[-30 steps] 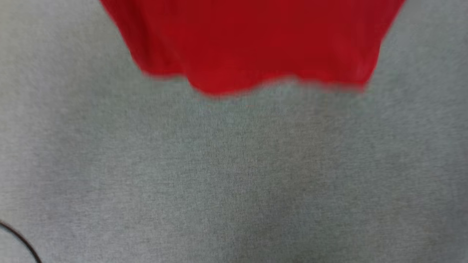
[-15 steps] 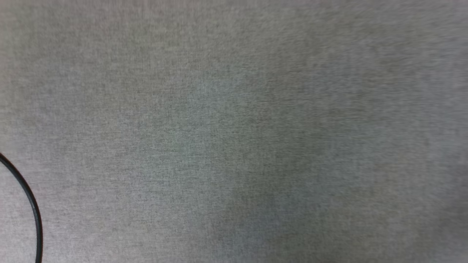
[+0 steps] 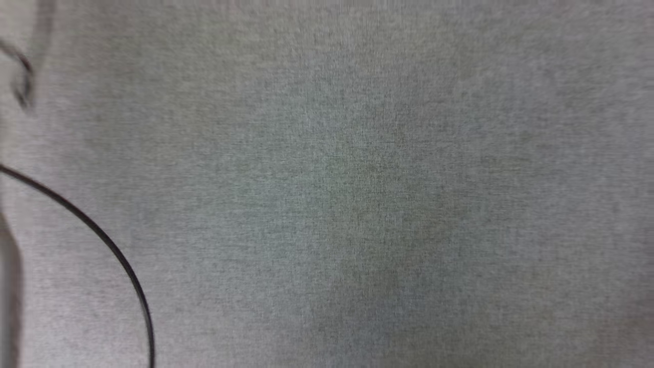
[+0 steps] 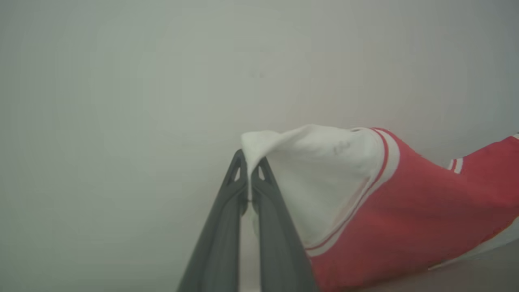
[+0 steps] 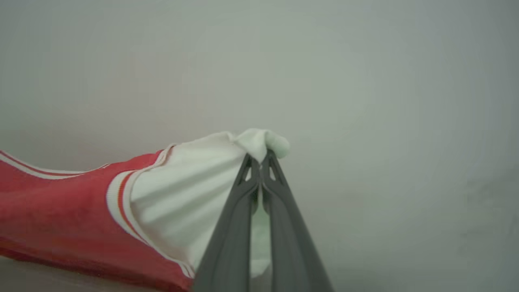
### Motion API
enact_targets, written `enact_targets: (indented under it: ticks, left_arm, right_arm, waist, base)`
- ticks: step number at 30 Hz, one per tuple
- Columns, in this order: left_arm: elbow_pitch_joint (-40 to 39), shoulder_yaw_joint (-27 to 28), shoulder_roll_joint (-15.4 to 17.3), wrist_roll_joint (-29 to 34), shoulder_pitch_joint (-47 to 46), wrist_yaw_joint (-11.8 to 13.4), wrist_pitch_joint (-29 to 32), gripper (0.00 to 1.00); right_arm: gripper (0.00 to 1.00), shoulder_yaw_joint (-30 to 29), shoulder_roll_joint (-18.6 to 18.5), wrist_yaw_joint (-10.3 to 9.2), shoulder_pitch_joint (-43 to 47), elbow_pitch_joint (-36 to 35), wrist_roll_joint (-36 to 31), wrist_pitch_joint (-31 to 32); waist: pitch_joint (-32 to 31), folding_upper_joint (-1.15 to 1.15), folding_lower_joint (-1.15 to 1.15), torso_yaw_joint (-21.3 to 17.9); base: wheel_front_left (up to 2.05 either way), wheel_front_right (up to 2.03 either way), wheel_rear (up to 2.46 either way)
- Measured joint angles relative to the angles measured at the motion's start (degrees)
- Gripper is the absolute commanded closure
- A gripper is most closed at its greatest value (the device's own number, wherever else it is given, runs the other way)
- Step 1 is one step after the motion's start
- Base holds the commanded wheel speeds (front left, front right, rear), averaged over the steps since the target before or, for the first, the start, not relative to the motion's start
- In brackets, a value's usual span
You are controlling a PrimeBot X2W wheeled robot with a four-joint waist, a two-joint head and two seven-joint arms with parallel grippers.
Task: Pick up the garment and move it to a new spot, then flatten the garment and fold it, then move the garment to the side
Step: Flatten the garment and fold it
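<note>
Garment (image 4: 405, 211) in clamped left gripper (image 4: 250, 162), right gripper (image 5: 259, 159)

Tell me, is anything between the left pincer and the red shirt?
Nothing. In the left wrist view the left pincer is shut right on the white sleeve of the shirt, touching it.

Grey surface (image 3: 357, 204) open; black cable (image 3: 104, 240) curves at left; garment (image 4: 405, 211) stretches between jaws.
</note>
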Motion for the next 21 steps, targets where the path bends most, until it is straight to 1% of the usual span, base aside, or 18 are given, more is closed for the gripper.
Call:
enact_targets:
  ticks: [4, 9, 13, 18, 21]
  left_arm:
    - [0.10, -1.91, -0.40, -0.80, 11.87, -0.13, -1.12, 1.00]
    - [-2.20, -4.27, -0.81, -2.79, 27.72, -0.26, -1.52, 1.00]
    - [-5.98, -5.54, 0.56, -3.87, 40.61, -0.18, -1.47, 1.00]
    - [-10.25, -7.58, 3.07, -4.12, 54.62, 1.32, 1.58, 1.00]
    - [-13.43, -7.40, 4.76, -5.44, 61.60, 2.83, 3.64, 1.00]
  right_arm:
    - [1.00, 4.00, -0.55, 0.00, 9.79, 0.16, 4.12, -1.59]
    - [1.00, 9.78, -2.57, -0.01, 23.87, -2.27, 11.23, 0.43]
    - [1.00, 13.44, -5.32, -0.01, 35.44, -6.10, 17.47, 4.15]
    - [1.00, 15.36, -8.67, 0.00, 48.38, -10.18, 23.82, 8.93]
    - [1.00, 16.07, -10.78, 0.01, 53.97, -12.72, 25.19, 10.49]
  waist:
    - [-3.45, 0.00, 0.00, -0.13]
    - [-8.76, 0.00, -0.01, -0.54]
    - [-13.36, 0.00, -0.01, -0.87]
    - [-19.17, 0.00, -0.02, -1.24]
    - [-22.53, 0.00, -0.02, -1.63]
  base:
    - [0.00, 0.00, 0.00]
    - [0.00, 0.00, 0.00]
    - [0.00, 0.00, 0.00]
    - [0.00, 0.00, 0.00]
    - [0.00, 0.00, 0.00]
